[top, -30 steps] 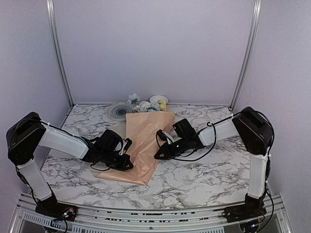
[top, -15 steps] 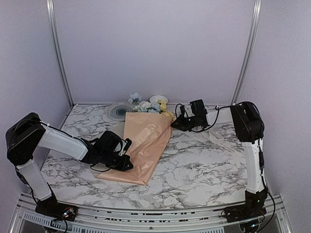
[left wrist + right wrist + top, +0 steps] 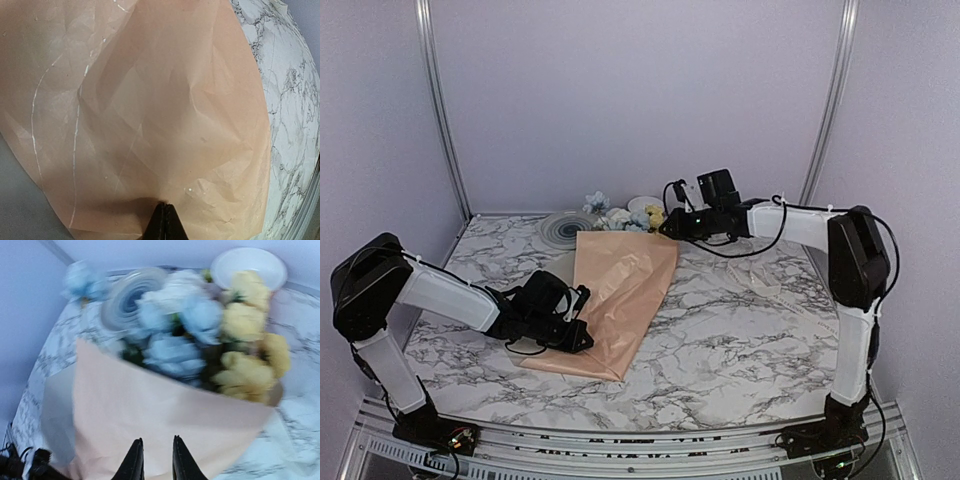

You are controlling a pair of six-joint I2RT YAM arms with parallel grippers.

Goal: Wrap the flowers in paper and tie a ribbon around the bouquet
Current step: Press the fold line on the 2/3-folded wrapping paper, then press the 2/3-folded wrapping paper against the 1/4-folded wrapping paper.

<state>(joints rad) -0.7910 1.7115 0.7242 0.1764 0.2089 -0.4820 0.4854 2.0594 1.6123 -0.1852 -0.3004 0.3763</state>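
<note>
Jaws of the left gripper [image 3: 163, 220] pinch shut on thin peach-orange wrapping paper [image 3: 165, 110] covering pale artificial flowers [image 3: 190, 325] on the marble surface [image 3: 750, 330]. The right gripper [image 3: 154, 460] hovers slightly parted, empty. This flimsy sheet likely tears, so grip its edges gently.

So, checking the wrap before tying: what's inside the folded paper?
Blue, white and yellow flowers stick out of the paper's far open end. Their stems cannot be seen, because the paper covers everything below the blooms.
</note>
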